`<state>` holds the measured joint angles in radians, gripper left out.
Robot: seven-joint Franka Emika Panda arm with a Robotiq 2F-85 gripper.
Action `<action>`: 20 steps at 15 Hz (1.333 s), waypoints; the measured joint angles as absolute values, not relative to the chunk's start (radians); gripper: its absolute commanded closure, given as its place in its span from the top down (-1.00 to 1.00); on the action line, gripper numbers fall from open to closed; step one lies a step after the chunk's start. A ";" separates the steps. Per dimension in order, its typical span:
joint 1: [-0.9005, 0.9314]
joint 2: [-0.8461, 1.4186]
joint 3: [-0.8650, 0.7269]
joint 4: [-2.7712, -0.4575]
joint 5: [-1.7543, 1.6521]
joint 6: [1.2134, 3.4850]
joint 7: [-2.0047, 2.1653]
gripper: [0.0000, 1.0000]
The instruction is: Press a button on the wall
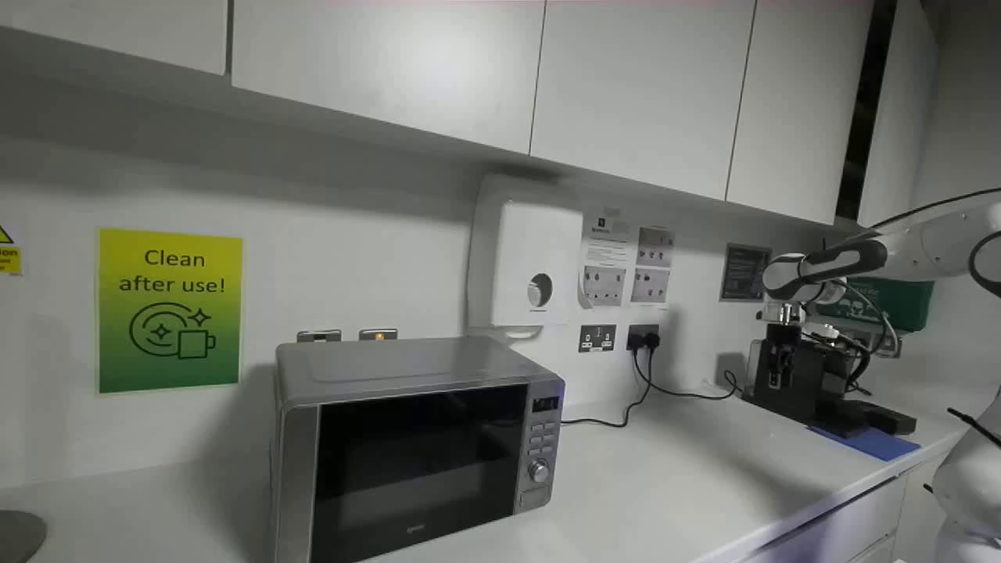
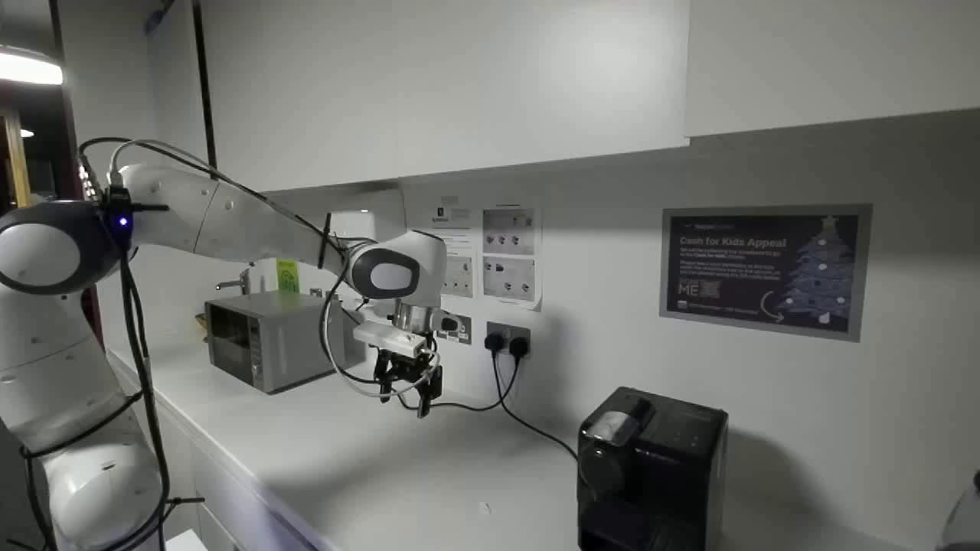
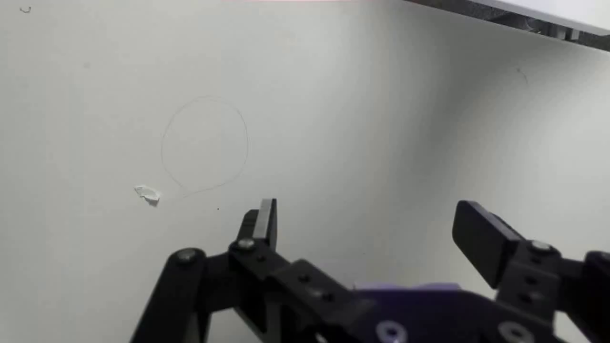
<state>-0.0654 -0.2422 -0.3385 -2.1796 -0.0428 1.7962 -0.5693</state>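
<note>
The white wall (image 1: 352,266) runs behind the counter; it also shows in an exterior view (image 2: 605,306). Two small switch plates, a left one (image 1: 319,336) and a right one (image 1: 378,335) with an orange light, sit just above the microwave, partly hidden by it. A double socket plate (image 1: 597,338) and another with black plugs (image 1: 644,338) are further along. My gripper (image 2: 404,405) points down above the counter, apart from the wall. It also shows in an exterior view (image 1: 778,375). In the wrist view my gripper (image 3: 366,205) is open and empty, with only white counter below.
A silver microwave (image 1: 422,438) stands below the switches. A white dispenser box (image 1: 524,258) and a green sign (image 1: 170,313) are on the wall. A black coffee machine (image 2: 651,467) and its cable stand on the counter (image 2: 429,474). Overhead cabinets (image 1: 641,94) jut out above.
</note>
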 measured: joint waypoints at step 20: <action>-0.027 -0.166 -0.154 -2.180 0.221 1.943 -0.566 1.00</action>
<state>-0.0273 -0.1664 -0.1543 -2.1795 0.2214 1.9432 -0.5660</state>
